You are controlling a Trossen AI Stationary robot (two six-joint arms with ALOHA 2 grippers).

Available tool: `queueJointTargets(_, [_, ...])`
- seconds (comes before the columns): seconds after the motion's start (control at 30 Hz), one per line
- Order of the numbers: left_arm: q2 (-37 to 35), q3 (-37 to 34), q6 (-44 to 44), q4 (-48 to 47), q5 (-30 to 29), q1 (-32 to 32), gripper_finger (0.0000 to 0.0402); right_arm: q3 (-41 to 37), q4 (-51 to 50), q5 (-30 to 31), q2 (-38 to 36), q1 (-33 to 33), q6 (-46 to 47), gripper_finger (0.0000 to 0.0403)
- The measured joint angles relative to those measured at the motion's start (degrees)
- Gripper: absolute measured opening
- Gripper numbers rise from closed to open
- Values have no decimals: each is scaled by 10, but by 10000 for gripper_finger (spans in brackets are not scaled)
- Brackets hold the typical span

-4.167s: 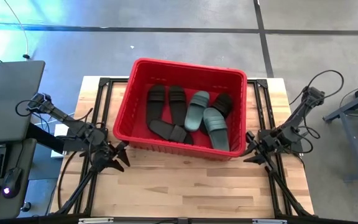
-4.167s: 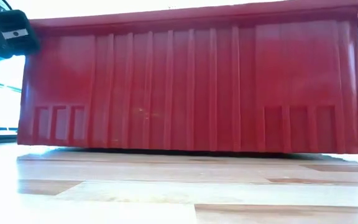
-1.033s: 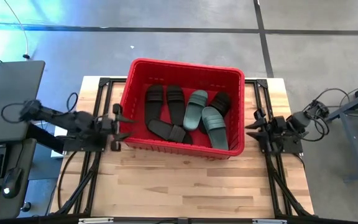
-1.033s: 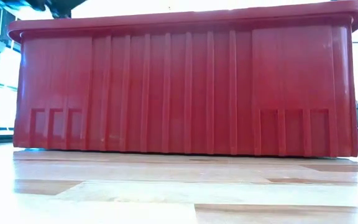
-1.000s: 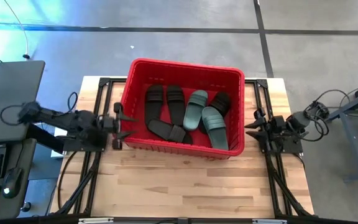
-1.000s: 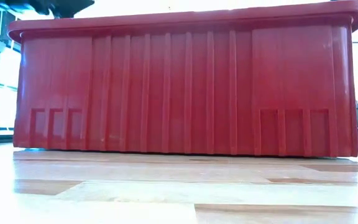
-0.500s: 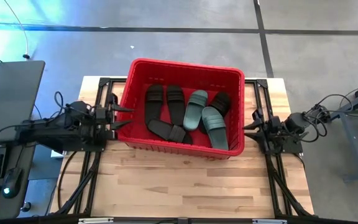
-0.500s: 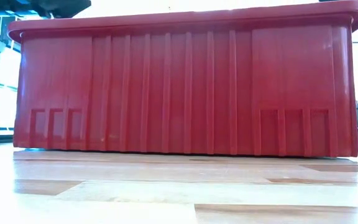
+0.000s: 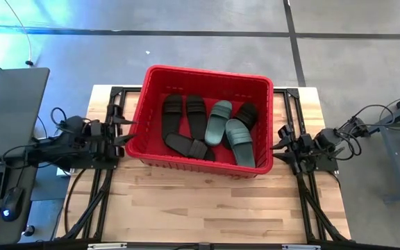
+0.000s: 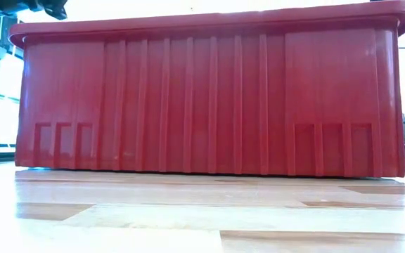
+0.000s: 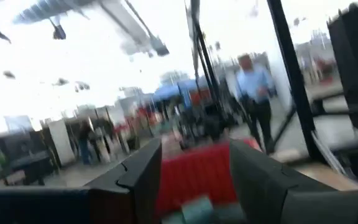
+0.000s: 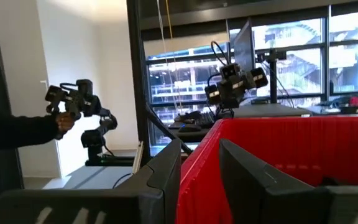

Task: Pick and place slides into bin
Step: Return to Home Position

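Observation:
The red bin (image 9: 207,71) stands on the wooden table, and its near wall fills the low view (image 10: 209,98). Several slides lie on its floor: black ones (image 9: 173,111) (image 9: 198,111) (image 9: 189,146) (image 9: 247,116) and two teal-green ones (image 9: 220,121) (image 9: 242,143). My left gripper (image 9: 126,129) is open, level, just outside the bin's left wall. In its wrist view (image 11: 194,152) the bin (image 11: 194,174) shows between the fingers. My right gripper (image 9: 278,146) is open just outside the bin's right wall. Its wrist view (image 12: 201,152) looks along the bin's rim (image 12: 303,124).
Black frame rails (image 9: 113,111) (image 9: 301,173) run along the table's left and right sides under the arms. A dark desk with a keyboard (image 9: 5,118) stands left of the table. Bare wood (image 9: 207,208) lies between the bin and the near edge. People (image 11: 253,93) show beyond the table.
My left gripper has gone toward the table's far edge along the bin's left wall and drawn back a little toward the left edge, staying open. The bin, with the slides in it, has shifted slightly to the left.

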Motion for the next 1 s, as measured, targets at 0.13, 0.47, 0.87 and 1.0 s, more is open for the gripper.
queueJointTargets(0.13, [-5,-37,-5,85,4,0,172,0,18,-1,0,0,2,99])
queueJointTargets(0.47, [-4,-100,-20,214,24,0,172,0,44,-13,0,0,-25,99])
queueJointTargets(0.87, [-4,-146,-32,277,23,0,172,0,41,-12,1,0,-49,99])
queueJointTargets(1.0, [-4,-146,-27,281,22,0,172,0,35,-12,1,0,-71,99])
